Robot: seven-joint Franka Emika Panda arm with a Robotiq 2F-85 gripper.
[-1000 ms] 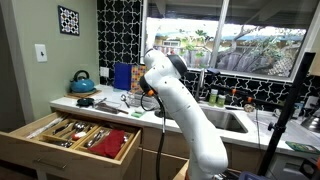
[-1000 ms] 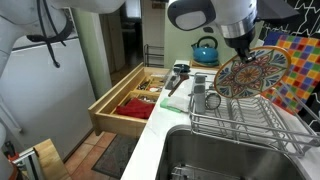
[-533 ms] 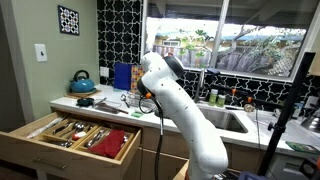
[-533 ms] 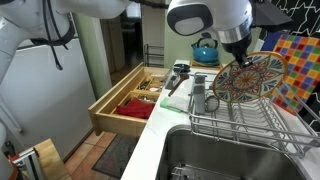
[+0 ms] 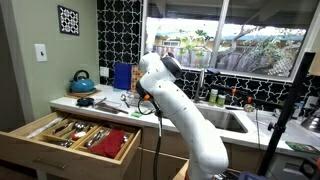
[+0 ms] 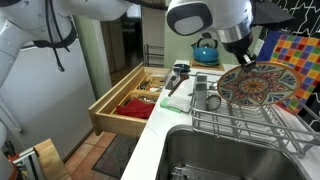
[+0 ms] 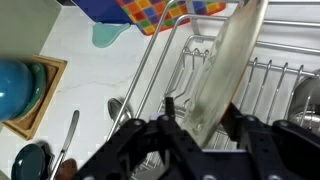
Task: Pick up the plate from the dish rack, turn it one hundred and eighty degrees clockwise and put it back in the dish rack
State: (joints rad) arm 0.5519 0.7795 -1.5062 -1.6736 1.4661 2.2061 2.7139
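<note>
gripper [image 6: 243,60] releases plate [image 6: 258,85] rim; tilted abv dish rack [image 6: 235,128]

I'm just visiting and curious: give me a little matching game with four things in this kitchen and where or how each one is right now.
1 plate
2 kettle
3 wooden drawer
4 dish rack

a pulled open, cutlery inside
b teal, on the counter
c being released by the gripper
d silvery wire, by the sink

Pairs: 1-c, 2-b, 3-a, 4-d.
</note>
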